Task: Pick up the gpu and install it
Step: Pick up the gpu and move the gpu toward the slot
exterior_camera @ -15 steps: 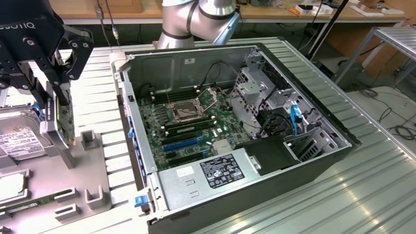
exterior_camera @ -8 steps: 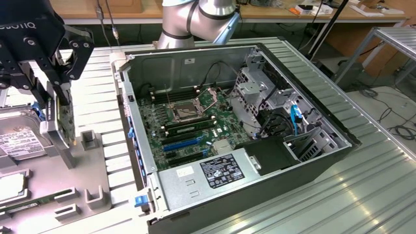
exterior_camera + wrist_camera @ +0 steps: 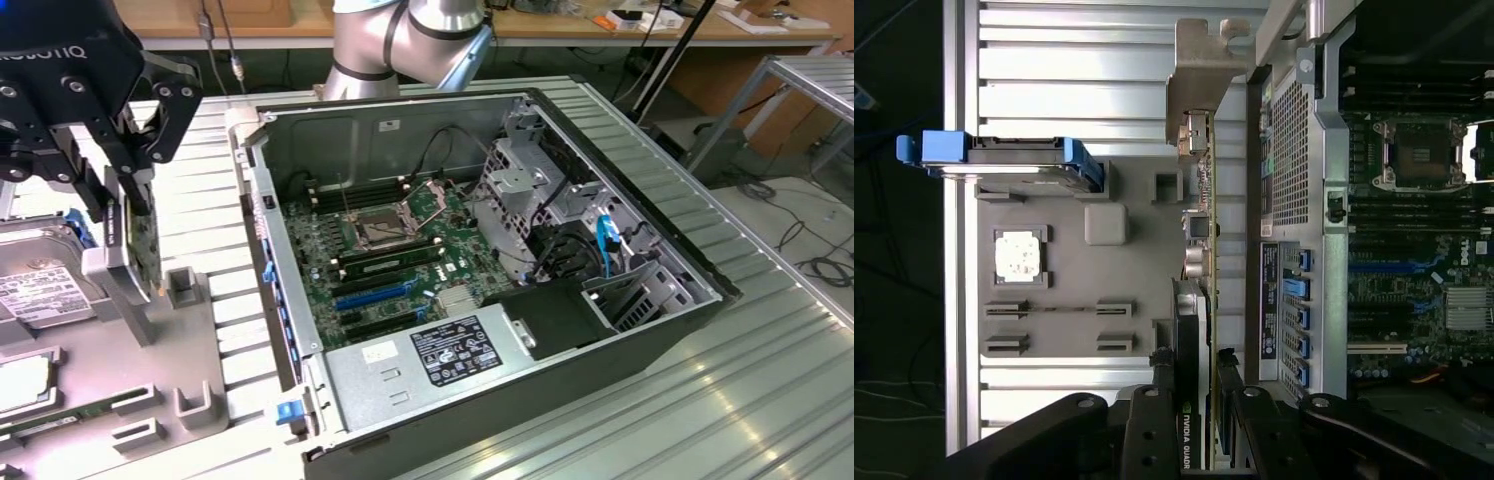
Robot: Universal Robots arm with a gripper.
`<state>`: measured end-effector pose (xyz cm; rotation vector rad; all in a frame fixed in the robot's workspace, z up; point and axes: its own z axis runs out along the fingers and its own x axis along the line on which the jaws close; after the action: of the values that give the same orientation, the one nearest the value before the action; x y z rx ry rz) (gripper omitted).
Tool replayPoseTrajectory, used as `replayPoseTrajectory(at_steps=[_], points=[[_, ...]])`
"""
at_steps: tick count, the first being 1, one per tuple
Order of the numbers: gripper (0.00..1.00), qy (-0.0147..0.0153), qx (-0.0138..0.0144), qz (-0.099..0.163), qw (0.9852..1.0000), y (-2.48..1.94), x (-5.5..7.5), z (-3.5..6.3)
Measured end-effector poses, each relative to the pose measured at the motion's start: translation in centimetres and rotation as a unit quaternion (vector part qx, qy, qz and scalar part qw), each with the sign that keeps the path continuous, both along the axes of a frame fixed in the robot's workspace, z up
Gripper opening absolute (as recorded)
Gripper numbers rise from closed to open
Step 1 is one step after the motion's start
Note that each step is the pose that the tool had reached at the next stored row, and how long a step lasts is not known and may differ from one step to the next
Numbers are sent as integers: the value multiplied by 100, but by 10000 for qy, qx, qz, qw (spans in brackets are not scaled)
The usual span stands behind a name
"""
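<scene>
Dark card on edge: my pincer point(image 3: 114, 185) pinches the gpu point(image 3: 144, 245) over the tray point(image 3: 200, 335), so I judge this mid-carry. Seating calls for squaring it to a slot point(image 3: 374, 293) in the case point(image 3: 387, 125).

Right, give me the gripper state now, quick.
Gripper: closed on the thin dark gpu card with a silver-grey metal end bracket, gripping it by one end.

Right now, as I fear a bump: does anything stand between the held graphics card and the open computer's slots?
The end effector grips the thin dark card with silver bracket outside the black computer case. Its grey metal rear wall stands between card and the blue and black slots.
</scene>
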<state>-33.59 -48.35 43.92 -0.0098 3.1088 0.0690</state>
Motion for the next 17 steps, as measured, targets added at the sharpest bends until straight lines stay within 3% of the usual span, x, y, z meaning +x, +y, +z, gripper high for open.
replayPoseTrajectory(at_steps=[17], points=[[27,0,0,0,10000,0,180,0]])
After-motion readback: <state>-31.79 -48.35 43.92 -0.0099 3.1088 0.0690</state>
